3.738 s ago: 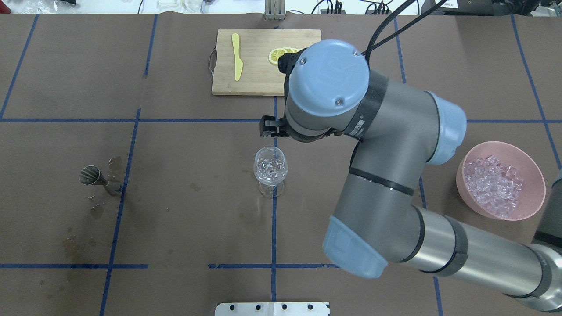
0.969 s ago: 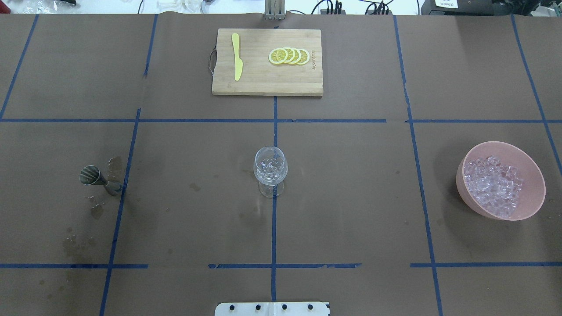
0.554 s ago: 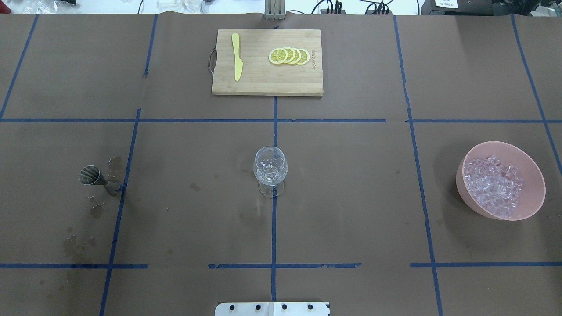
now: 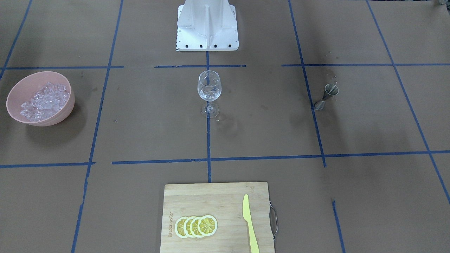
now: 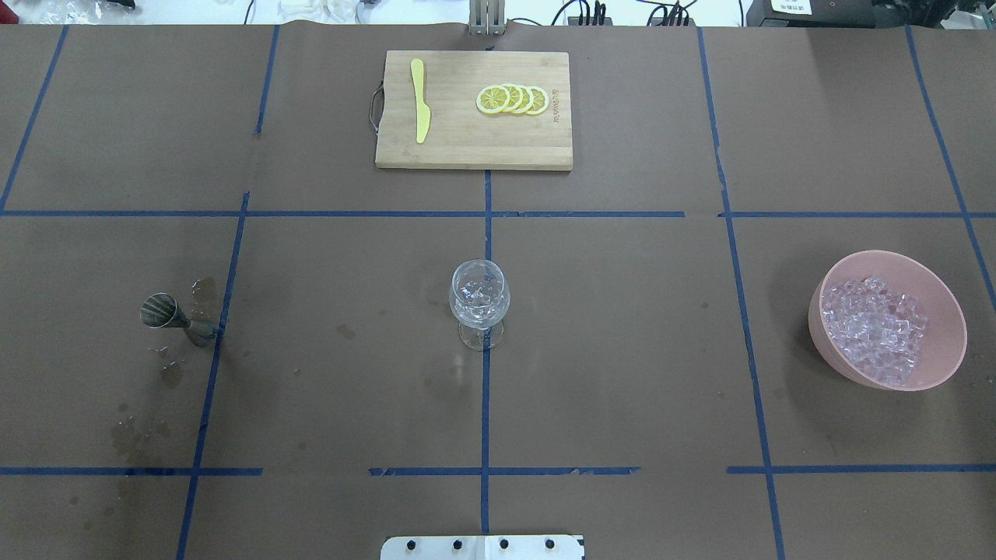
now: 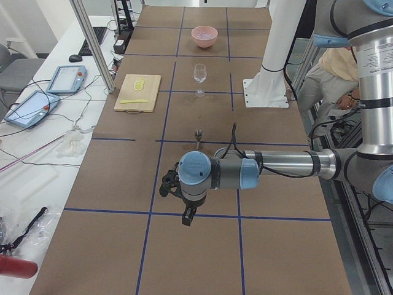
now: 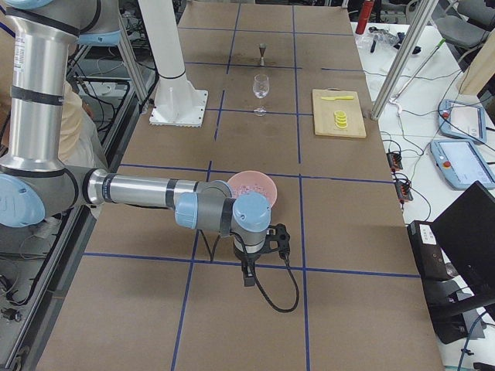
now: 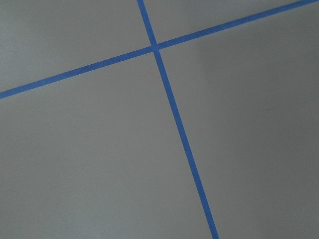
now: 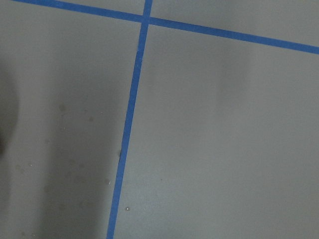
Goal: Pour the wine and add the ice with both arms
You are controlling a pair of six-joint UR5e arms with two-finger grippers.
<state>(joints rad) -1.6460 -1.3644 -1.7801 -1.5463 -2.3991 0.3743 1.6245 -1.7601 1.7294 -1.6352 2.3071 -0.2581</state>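
The right arm hangs near the pink bowl — nearer the ice heaped there; the left arm hangs beyond the jigger. Whether right gripper or left gripper is open, I cannot tell. The stamp on the cutting board is too small to read; the wine glass, upright mid-table, holds a few cubes.

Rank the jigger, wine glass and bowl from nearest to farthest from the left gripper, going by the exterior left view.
1. Jigger: just beyond the left gripper, mid-table.
2. Wine glass: farther along the same line.
3. Bowl: at the table's far end.
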